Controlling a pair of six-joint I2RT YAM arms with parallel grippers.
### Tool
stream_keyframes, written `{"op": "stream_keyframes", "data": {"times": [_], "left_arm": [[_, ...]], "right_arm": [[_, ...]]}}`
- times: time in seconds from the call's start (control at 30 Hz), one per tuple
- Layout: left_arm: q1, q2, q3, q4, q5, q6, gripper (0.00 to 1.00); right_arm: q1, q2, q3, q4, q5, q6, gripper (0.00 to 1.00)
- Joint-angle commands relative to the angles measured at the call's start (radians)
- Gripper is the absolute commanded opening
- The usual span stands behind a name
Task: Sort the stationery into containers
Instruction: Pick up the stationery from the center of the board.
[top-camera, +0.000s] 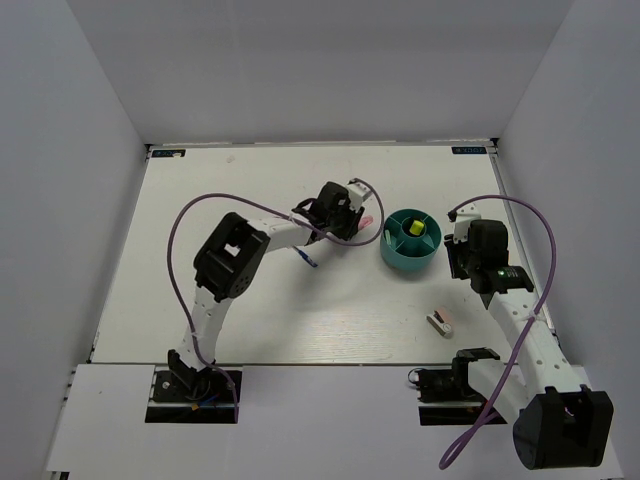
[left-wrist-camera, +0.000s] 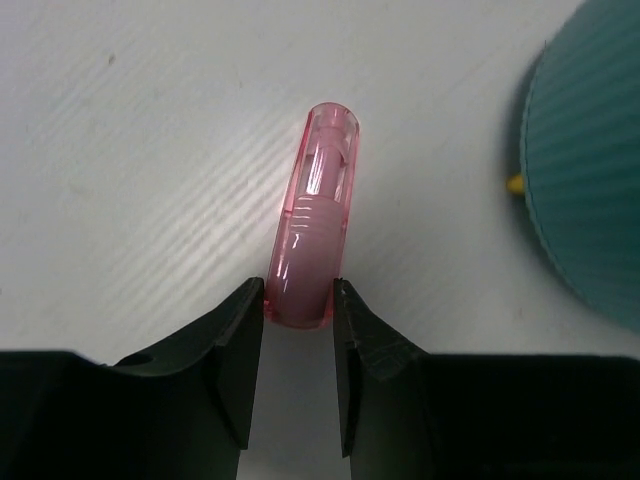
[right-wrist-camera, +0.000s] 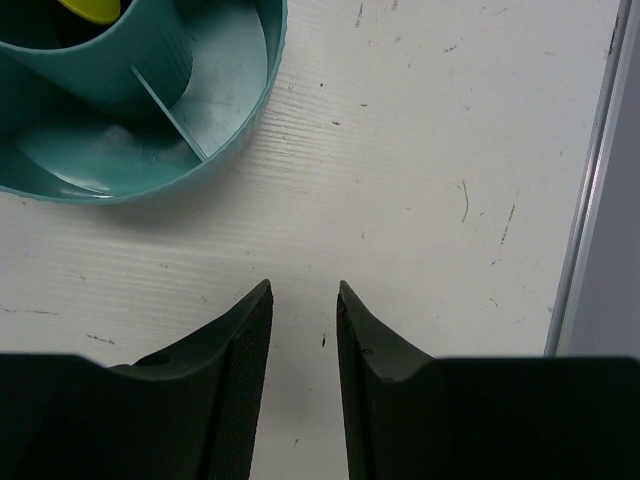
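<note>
Left wrist view: left pincer is narrow, pads pinched on the near end of the pink marker, which seems to lie flat on the tabletop. Marker's long axis runs straight away from the pincer, far end leaning a touch right. Ahead & to the right sits the teal organiser, near the marker but apart from it. So the carry, I'd judge, is a short lift + swing right over the rim. Left arm is the closer one. The right pincer is narrow w/ nothing btw its fingers, raised just beside the organiser's other side.

Marker: translucent glossy pink plastic, rounded end, ribbed collar inside. Prob slippery, and held at one end only, so it may tilt. Organiser: matte teal, fine vertical ribs outside, smooth dividers inside. Tabletop: white, faint grain, scuffed.
</note>
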Motion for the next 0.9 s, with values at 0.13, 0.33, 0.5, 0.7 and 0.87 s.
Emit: {"op": "stream_keyframes", "data": {"times": [0.13, 0.33, 0.5, 0.7, 0.87], "left_arm": [[-0.021, -0.105, -0.192, -0.107, -0.086, 0.052, 0.32], [-0.061, -0.042, -0.102, -0.196, -0.16, 0.081, 0.48], [-0.075, -0.016, -0.057, -0.238, -0.203, 0.092, 0.57], [-0.073, 0.022, 0.01, -0.29, -0.215, 0.101, 0.55], [-0.073, 0.03, 0.026, -0.304, -0.22, 0.098, 0.39]], "right_arm": [[0.0, -0.029, -0.001, 0.029, -0.017, -0.003, 0.36], [-0.003, -0.038, -0.003, 0.029, -0.017, -0.003, 0.36], [-0.003, -0.037, -0.003, 0.029, -0.02, -0.005, 0.36], [-0.003, -0.04, -0.001, 0.03, -0.014, -0.003, 0.36], [-0.005, -0.041, -0.003, 0.029, -0.013, -0.003, 0.36]]}}
